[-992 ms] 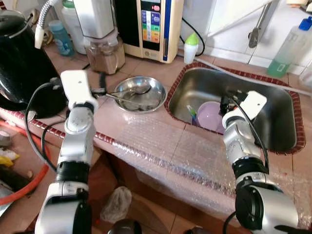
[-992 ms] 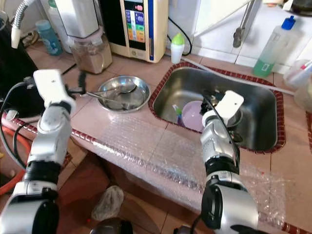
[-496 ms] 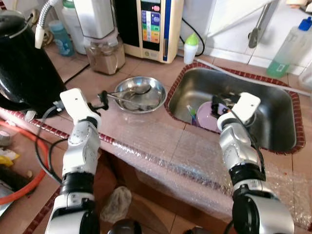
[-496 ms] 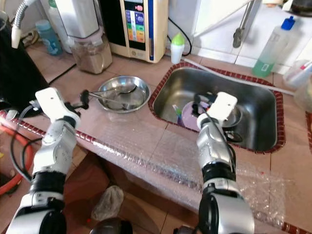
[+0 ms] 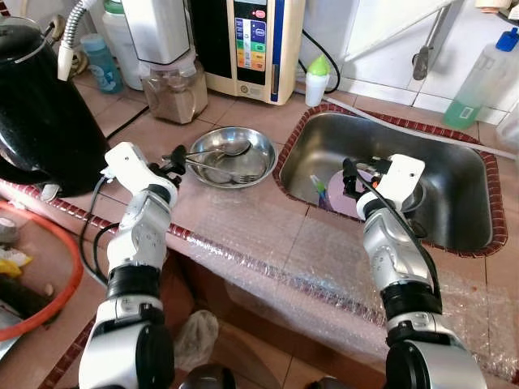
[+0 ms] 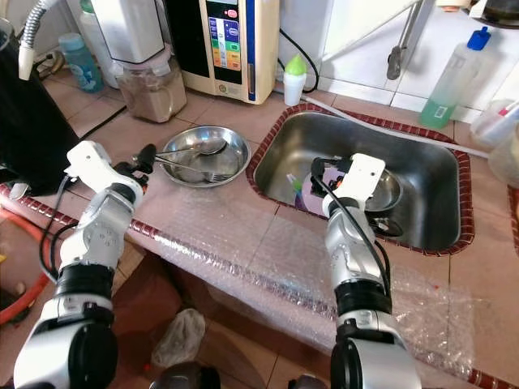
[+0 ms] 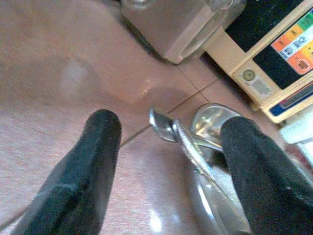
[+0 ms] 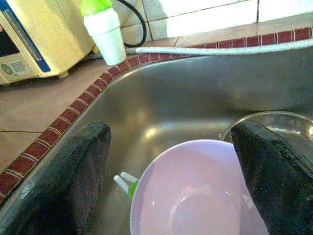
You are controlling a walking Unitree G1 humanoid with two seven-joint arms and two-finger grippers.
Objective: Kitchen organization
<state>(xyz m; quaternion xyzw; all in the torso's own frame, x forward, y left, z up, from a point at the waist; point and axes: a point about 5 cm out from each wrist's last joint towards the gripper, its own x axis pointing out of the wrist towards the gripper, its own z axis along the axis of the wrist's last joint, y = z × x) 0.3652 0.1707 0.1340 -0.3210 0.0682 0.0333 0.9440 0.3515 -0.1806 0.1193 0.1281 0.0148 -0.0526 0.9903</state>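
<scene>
Spoon handle (image 7: 188,147) points toward left hand (image 7: 166,161) (spread).

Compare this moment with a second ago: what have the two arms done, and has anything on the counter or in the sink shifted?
The left gripper has dropped lower and closed in on the handles sticking out of the steel bowl, fingers open around a spoon handle. The right gripper swung left over the purple bowl in the sink, open, holding nothing. Bowls, utensils and the appliances behind stayed put.

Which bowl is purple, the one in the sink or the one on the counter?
The purple bowl lies in the sink, under the right gripper. The counter's bowl is shiny metal.
</scene>
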